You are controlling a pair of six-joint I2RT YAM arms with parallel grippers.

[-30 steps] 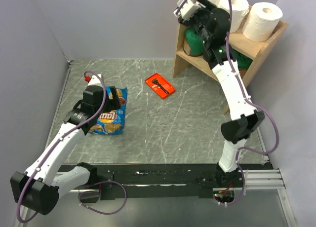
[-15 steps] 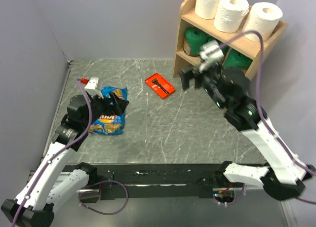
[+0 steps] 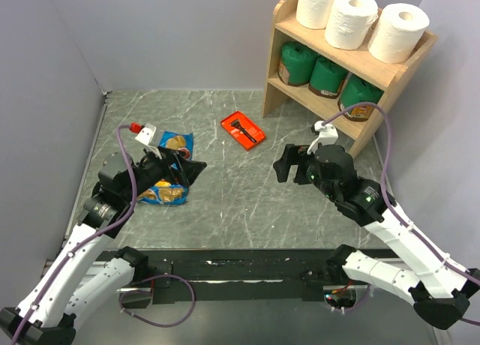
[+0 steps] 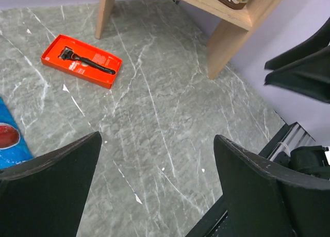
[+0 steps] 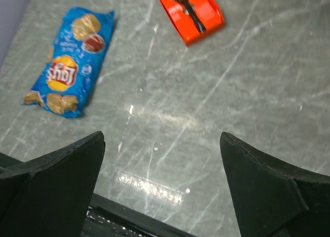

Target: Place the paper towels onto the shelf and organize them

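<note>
Three white paper towels [image 3: 316,5] [image 3: 351,19] [image 3: 398,31] stand upright in a row on the top of the light wood shelf [image 3: 376,69] at the back right. My right gripper [image 3: 286,165] is open and empty, high over the table in front of the shelf, well apart from the rolls; its wrist view [image 5: 161,136] shows only bare table between the fingers. My left gripper [image 3: 187,169] is open and empty over the chip bag at the left; its wrist view [image 4: 157,139] shows bare table between the fingers.
Three green canisters [image 3: 328,73] fill the shelf's lower tier. An orange razor pack [image 3: 242,129] lies mid-table, also in both wrist views [image 4: 82,61] [image 5: 192,13]. A blue chip bag [image 3: 166,187] [image 5: 69,87] lies at the left. Grey walls enclose the table.
My right arm has drawn back from the top of the shelf and come down over the middle of the table, empty. My left arm has pulled back slightly and turned right.
</note>
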